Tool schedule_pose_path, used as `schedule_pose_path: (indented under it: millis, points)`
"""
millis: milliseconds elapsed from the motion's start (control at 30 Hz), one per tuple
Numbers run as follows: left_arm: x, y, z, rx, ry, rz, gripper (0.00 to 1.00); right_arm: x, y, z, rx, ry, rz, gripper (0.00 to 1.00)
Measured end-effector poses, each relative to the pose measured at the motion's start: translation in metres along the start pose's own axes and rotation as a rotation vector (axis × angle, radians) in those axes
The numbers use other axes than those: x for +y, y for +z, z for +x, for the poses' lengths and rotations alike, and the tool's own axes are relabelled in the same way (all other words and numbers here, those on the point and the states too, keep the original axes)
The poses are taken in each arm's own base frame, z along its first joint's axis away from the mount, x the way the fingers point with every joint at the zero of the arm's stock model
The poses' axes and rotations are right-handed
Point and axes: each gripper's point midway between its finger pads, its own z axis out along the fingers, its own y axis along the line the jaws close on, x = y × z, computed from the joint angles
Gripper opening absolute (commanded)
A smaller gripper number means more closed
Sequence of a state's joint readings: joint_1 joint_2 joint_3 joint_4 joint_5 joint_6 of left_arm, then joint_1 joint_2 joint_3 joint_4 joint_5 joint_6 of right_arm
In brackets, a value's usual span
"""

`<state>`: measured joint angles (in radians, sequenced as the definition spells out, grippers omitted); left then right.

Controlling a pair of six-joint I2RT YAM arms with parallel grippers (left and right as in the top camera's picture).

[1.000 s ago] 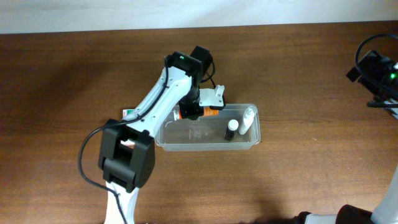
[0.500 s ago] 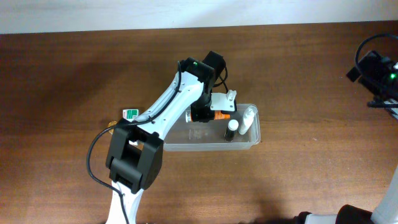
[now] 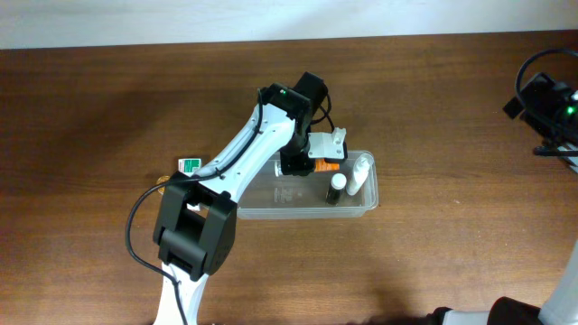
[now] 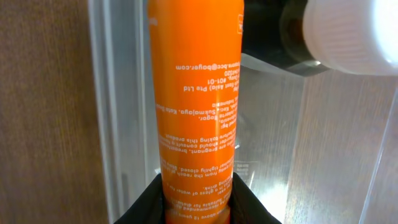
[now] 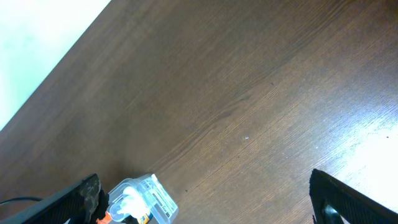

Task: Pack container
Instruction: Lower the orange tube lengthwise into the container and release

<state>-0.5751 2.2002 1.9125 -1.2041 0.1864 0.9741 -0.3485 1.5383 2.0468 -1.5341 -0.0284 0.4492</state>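
The clear plastic container (image 3: 271, 209) lies mid-table and also shows small in the right wrist view (image 5: 163, 200). Inside it are a white bottle (image 3: 363, 171) and a small white-capped black bottle (image 3: 336, 188). My left gripper (image 3: 312, 166) is shut on an orange tube (image 4: 194, 99) and holds it over the container's far side, above its rim (image 4: 118, 124). A white cap (image 4: 354, 34) shows beside the tube. My right gripper (image 5: 205, 205) is open and empty, far right, off the table's working area.
A small green-and-white packet (image 3: 188, 166) lies on the table left of the container. The right arm's base (image 3: 546, 99) sits at the far right edge. Bare brown wood surrounds the container.
My left gripper carried the orange tube rightward along the container, from its left end toward the middle. In the last half second it barely moved. The right arm stayed still.
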Motion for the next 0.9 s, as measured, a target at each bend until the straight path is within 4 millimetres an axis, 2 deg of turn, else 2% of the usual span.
schedule_pose_path:
  millis: [333, 433, 667, 900]
  points:
    - [-0.008, 0.022, 0.007, 0.002, -0.006, 0.033, 0.27, 0.000, 0.000, 0.000, 0.000, 0.000, 0.000, 0.98]
    - [-0.006, 0.023, 0.006, -0.006, -0.004, 0.025, 0.32, 0.000, 0.000, 0.000, 0.000, 0.001, 0.000, 0.98]
    - [-0.003, 0.023, 0.002, -0.021, -0.016, 0.013, 0.35, 0.000, 0.000, 0.000, 0.000, 0.000, 0.000, 0.98]
    - [-0.011, 0.019, 0.009, 0.018, -0.114, 0.044, 0.33, 0.000, 0.000, 0.000, 0.000, 0.000, 0.000, 0.98]
